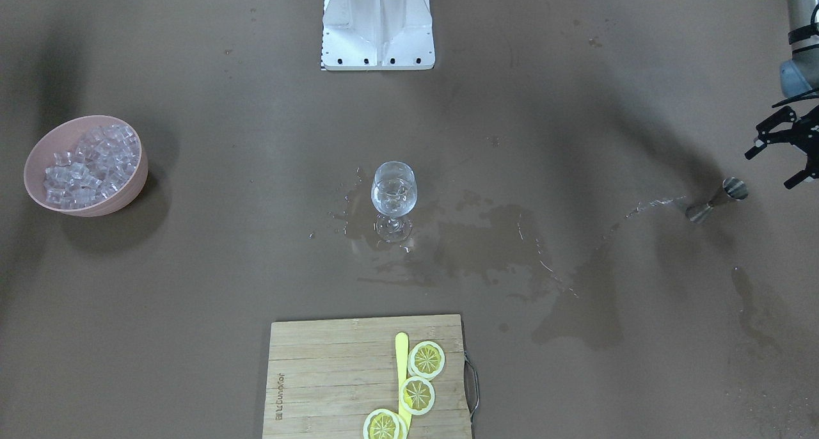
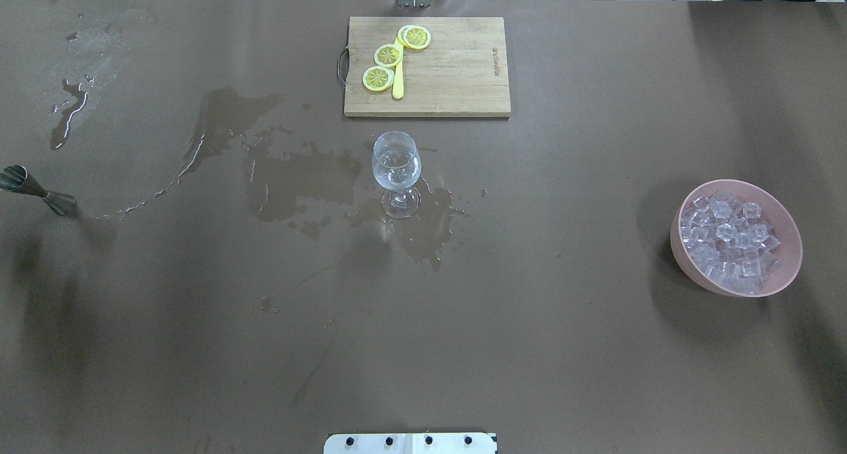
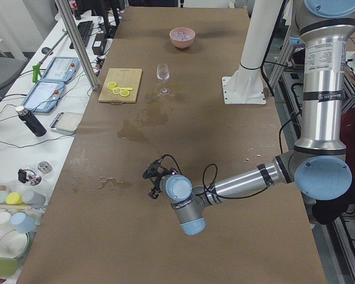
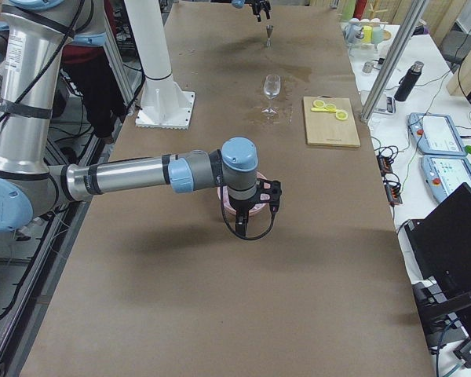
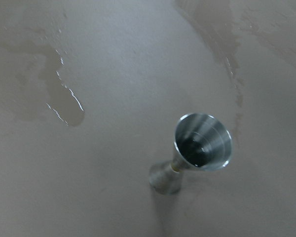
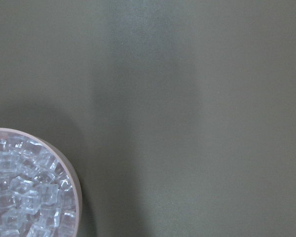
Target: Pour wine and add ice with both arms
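Note:
A clear wine glass (image 1: 393,192) stands upright mid-table with a little clear wine in it; it also shows in the overhead view (image 2: 396,169). Ice cubes (image 1: 89,167) fill a pink bowl (image 2: 787,255). My left gripper (image 1: 775,165) is open and empty, just beside and above a steel jigger (image 1: 716,200) that stands upright. The left wrist view looks down into the jigger (image 5: 202,143). My right gripper (image 4: 255,212) hangs over the pink bowl; it is open. The right wrist view shows the ice (image 6: 19,192) at its lower left.
Spilled liquid (image 2: 298,176) lies around the glass and trails toward the jigger. A wooden cutting board (image 2: 456,77) with lemon slices (image 2: 388,55) and a yellow knife sits on the operators' side. The white arm bracket (image 1: 377,23) stands at the robot's edge.

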You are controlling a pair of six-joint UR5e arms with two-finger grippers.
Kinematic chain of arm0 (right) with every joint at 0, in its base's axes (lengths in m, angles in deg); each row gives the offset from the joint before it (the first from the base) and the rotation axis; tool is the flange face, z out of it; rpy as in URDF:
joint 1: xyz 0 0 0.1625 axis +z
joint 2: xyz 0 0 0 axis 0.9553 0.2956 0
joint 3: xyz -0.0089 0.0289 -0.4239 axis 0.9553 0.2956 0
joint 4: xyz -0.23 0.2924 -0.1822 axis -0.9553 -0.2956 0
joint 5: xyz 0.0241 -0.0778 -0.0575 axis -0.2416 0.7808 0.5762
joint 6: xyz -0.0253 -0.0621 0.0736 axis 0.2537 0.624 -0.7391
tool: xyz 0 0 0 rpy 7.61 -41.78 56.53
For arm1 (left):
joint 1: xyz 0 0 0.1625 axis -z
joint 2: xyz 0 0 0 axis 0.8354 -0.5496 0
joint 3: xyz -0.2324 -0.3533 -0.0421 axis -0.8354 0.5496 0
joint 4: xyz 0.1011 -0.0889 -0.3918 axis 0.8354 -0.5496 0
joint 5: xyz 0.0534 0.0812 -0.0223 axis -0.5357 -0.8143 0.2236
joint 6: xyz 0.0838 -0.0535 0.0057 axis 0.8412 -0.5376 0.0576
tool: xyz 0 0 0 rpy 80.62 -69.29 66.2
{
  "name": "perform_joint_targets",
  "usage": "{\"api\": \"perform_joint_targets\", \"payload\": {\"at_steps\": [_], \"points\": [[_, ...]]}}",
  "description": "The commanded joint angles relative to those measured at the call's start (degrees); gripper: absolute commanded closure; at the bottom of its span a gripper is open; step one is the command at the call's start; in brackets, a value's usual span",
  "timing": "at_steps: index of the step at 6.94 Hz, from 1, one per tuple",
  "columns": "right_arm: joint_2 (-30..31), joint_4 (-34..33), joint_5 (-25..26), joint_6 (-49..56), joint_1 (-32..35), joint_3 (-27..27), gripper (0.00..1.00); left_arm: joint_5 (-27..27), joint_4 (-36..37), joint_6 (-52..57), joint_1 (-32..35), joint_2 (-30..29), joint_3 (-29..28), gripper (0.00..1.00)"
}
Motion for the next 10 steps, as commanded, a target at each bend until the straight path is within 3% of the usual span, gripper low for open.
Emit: {"api": "perform_joint_targets", "payload": {"at_steps": [1, 6, 10], "points": [[0.0, 0.0, -0.2, 0.0, 0.0, 0.1, 0.0, -3.0, -5.8, -0.1, -0.1, 0.1, -2.8, 0.02], [-0.7, 0.0, 0.3, -0.2, -0.1, 0.5, 0.0, -3.9, -12.6, 0.1, -0.8, 0.6, -7.8, 0.02], [0.1, 0.0, 1.1, -0.1, 0.1, 1.1, 0.0, -4.0, -11.8, -0.2, -4.3, 0.6, -8.2, 0.02]]}}
